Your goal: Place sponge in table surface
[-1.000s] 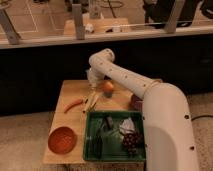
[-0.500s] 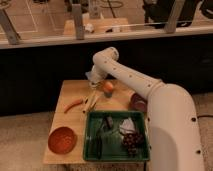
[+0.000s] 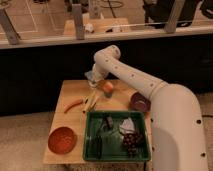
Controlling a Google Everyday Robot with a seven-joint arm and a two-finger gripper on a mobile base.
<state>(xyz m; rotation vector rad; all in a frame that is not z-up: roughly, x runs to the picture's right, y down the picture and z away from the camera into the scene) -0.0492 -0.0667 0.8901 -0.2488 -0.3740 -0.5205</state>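
Left of the green tray [image 3: 117, 113], by its front corner, sits an orange bowl [image 3: 62, 140], and it is not in danger now. Behind the tray's left corner lie a carrot [image 3: 73, 105] and a bunch of bananas [image 3: 91, 101], close to each other on the table [image 3: 75, 90].

Further behind the tray, near the far edge of the table, hangs the gripper [image 3: 94, 79]. I cannot tell whether it is wide or narrow. Just beside it, toward the tray, is a small, rounded orange piece, though what it is I cannot tell. It seems to rest on the wood, but whether the gripper touches it I cannot say.

Behind the tray's right corner stands a purple bowl [image 3: 140, 101], and the white arm [image 3: 130, 75] passes above it.

In my judgement there are three risks:
- The orange piece is not far from the back edge, so a push in that direction could send it off the table.
- If the gripper moves low toward the left, it could sweep the bananas and the carrot.
- If the sponge is carried toward the tray before release, it could land inside the tray and not on the table surface.
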